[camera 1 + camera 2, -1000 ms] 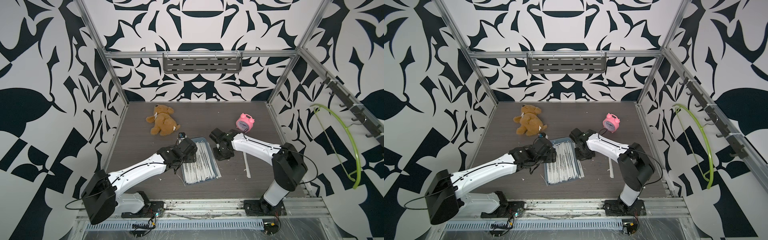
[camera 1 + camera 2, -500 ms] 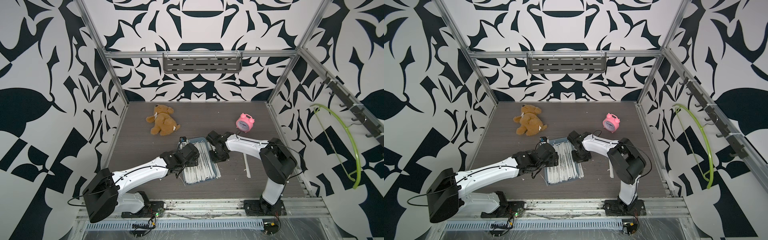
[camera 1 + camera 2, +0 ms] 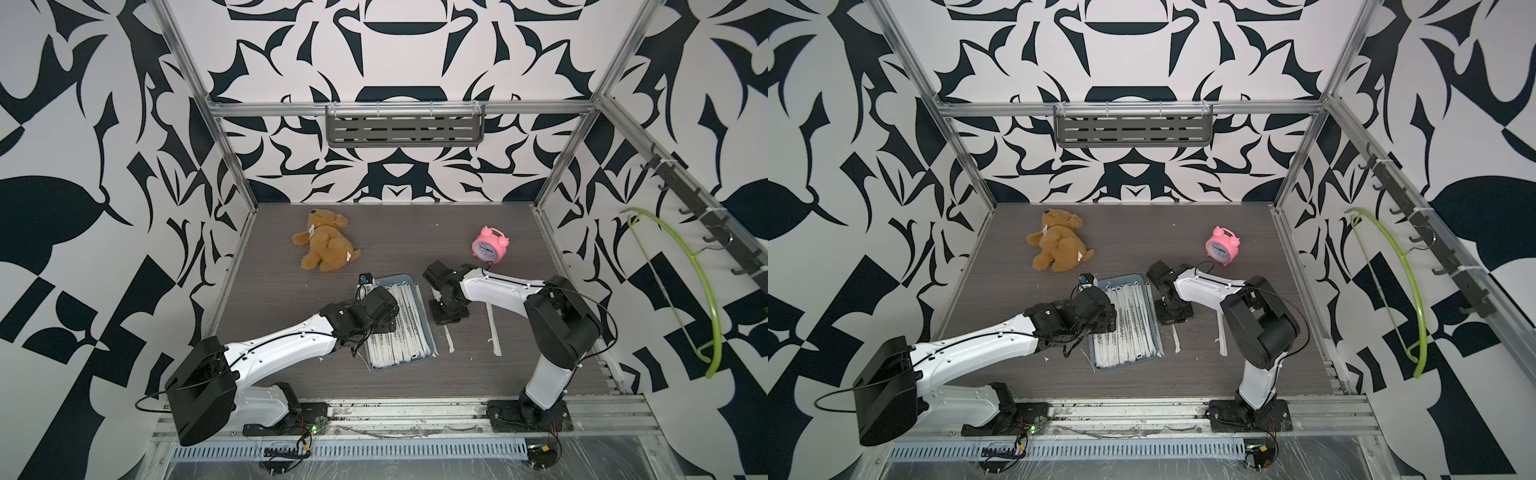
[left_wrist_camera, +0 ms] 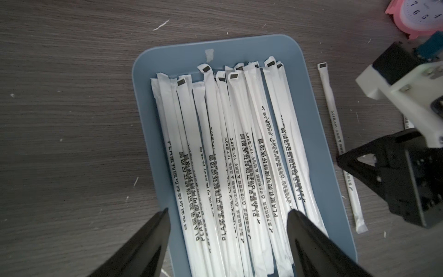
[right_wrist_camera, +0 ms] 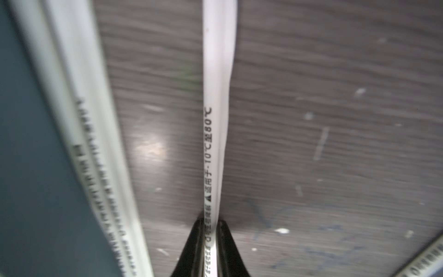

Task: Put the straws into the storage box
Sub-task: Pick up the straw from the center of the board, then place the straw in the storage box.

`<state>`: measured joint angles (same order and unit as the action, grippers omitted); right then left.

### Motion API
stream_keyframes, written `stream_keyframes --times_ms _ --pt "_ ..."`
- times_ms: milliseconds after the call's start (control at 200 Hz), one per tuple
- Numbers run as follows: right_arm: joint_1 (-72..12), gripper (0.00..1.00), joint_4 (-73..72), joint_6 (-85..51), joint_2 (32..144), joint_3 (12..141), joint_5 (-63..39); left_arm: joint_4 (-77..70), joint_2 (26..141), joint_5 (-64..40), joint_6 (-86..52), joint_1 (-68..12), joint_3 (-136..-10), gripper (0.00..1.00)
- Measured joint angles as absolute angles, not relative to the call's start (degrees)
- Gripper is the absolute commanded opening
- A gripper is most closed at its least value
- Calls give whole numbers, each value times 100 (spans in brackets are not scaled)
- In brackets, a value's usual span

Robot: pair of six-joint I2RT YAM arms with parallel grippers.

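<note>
Most straws lie inside the storage box. Right gripper is pinched on one loose straw just beside the box; a second straw lies farther off (untouched). Left gripper hangs over the box, jaws wide, empty.

- A brown teddy bear lies on its side on the dark wood-grain worktop, toward the far left corner, with small white tags on it.
- A pink twin-bell alarm clock stands upright toward the far right corner, its dial facing the near edge. The left wrist view shows only part of it.
- A grey slotted shelf hangs on the back wall's aluminium rail, above the far edge.
- A lime-green hanger hangs from a dark hook rail on the right wall.
- Small white paper scraps dot the worktop.
- Bold black-and-white shapes cover every wall.
</note>
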<state>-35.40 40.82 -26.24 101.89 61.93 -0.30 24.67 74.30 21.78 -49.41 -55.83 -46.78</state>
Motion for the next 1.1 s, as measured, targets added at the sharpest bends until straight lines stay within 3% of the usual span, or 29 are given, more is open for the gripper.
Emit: stream_keyframes --times_ms 315,510,660,860,1100 --pt "-3535 9 4547 -2571 9738 6477 -51 2764 7150 2353 -4998 -5376 -4676 84" --pt "-4438 8 4600 -2969 9358 7502 -119 2982 6587 2410 -5100 -4740 -4440 84" --pt "-4923 8 4289 -3227 9780 7642 -303 3076 6453 2403 -5135 -4689 -4357 83" --pt "-4716 8 4071 -3354 10593 7575 -384 3098 6473 2305 -5164 -4689 -4344 84" --pt "-4587 11 3955 -3428 10709 7308 -480 3076 6556 2259 -5164 -4689 -4344 83"
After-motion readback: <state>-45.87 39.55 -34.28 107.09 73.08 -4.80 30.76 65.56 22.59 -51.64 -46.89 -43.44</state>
